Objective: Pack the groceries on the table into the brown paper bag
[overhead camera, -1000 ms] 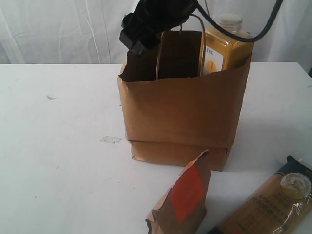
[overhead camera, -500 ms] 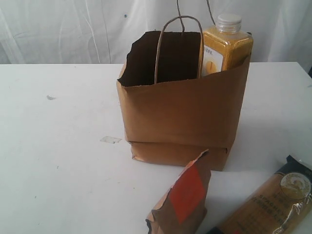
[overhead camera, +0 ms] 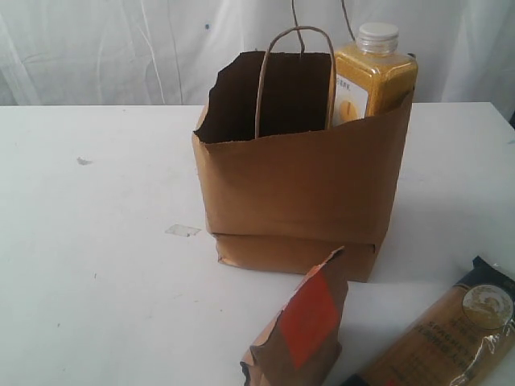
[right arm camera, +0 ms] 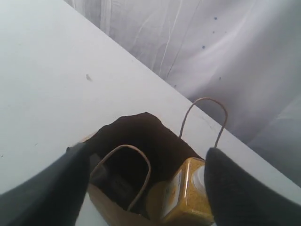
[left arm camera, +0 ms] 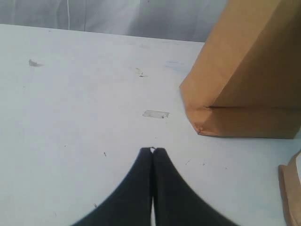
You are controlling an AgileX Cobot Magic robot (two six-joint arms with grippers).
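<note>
Two groceries, pouch [overhead camera: 302, 326] and spaghetti packet [overhead camera: 451, 338], lie before the brown paper bag [overhead camera: 298, 201]. Right gripper [right arm camera: 146, 151] above it has fingers spread, empty; left gripper [left arm camera: 153, 150] beside it, fingers pressed together. Snagging a handle [overhead camera: 297, 29] could topple it

Wrinkled white backdrop [overhead camera: 96, 48], probably hanging cloth, a few dark specks [right arm camera: 215, 19], soft even light.

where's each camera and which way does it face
Exterior: low beside the table, facing the brown paper bag and curtain; no robot parts.
Left wrist: low over the table, facing the bag's bottom corner; shut left gripper shows.
Right wrist: above the bag, looking into its mouth; open right gripper shows.
Shared: exterior and right wrist both show the yellow bottle in the bag.
</note>
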